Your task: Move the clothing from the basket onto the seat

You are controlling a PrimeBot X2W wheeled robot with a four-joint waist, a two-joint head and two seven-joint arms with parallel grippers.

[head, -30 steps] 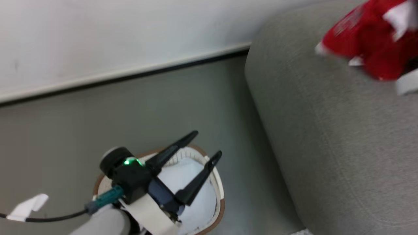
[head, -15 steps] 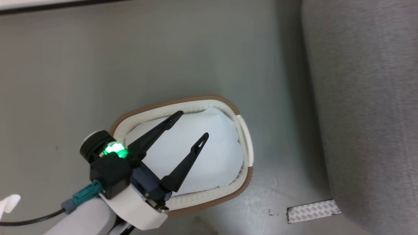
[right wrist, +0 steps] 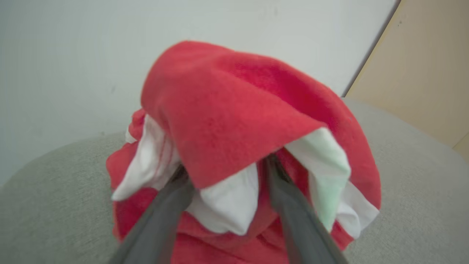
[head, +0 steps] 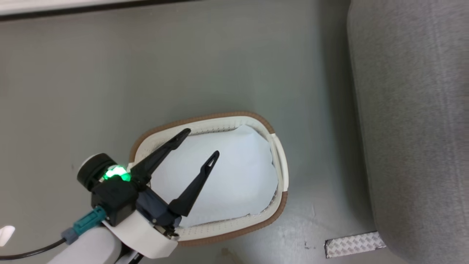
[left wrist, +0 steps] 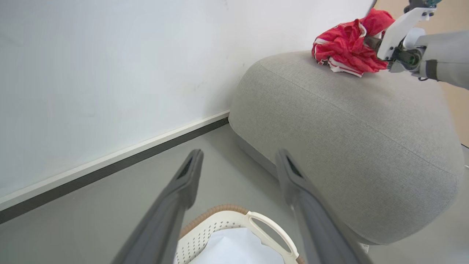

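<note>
The bright red fabric garments with white striped trim [left wrist: 346, 47] lie bunched on top of the large grey upholstered seat [left wrist: 348, 128], toward its far end, so the move looks all but done. The right pincer [right wrist: 227, 168] is buried in that heap. Its two fingers stand apart with red and white folds draped over their tips, which I read as letting go rather than gripping.

The oval white perforated plastic basket with a brown woven-look rim [head: 220, 114] stands on the grey floor [head: 110, 73] just beside the seat. Inside it I see a flat white sheet [head: 234, 172] and no red cloth. The left pincer [head: 201, 143] hovers over the basket, fingers spread and holding nothing, probably placed to reach in if needed.

A silvery patterned strip of tape [head: 353, 244] lies at the seat's foot. No brand or writing is legible anywhere.
</note>
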